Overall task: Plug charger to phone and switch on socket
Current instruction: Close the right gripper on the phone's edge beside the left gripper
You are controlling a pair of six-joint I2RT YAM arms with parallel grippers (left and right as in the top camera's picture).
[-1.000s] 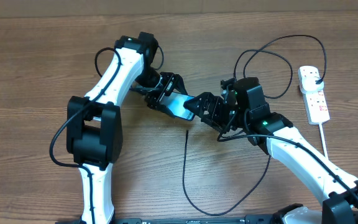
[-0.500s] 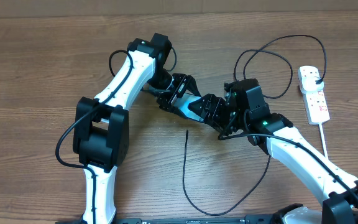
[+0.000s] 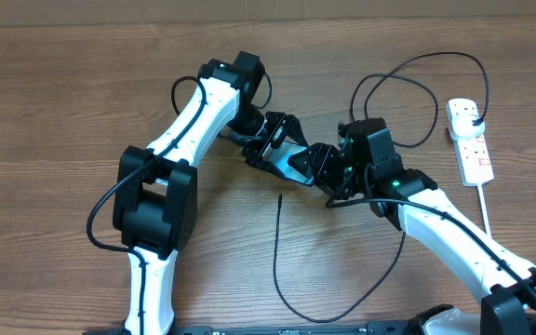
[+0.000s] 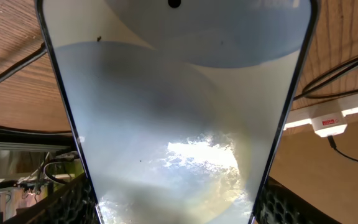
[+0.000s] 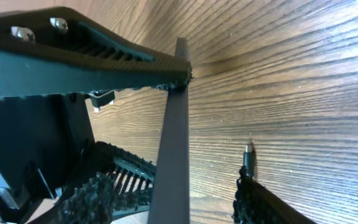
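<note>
The phone (image 3: 293, 164) hangs above the table between both arms, its pale screen (image 4: 179, 112) filling the left wrist view. My left gripper (image 3: 275, 141) is shut on its two long edges, fingers (image 4: 73, 199) at the frame's bottom corners. My right gripper (image 3: 322, 167) straddles the phone's other end, seen edge-on as a dark bar (image 5: 174, 124); its jaws stand open, with wood showing between the bar and the right finger (image 5: 260, 199). The charger (image 3: 278, 251) loops over the table, its small plug tip (image 5: 248, 153) showing just above that finger. The socket (image 3: 470, 141) lies at the far right.
The charger's white plug (image 3: 474, 116) sits in the socket's top outlet, and its cable arcs across the back right of the wooden table (image 3: 54, 112). The socket's thick white cord (image 3: 485, 209) runs down beside my right arm. The socket (image 4: 331, 118) also shows past the phone.
My left arm has carried the phone to the right, in between the right gripper's fingers. The right gripper's jaws have narrowed around the phone's end.
</note>
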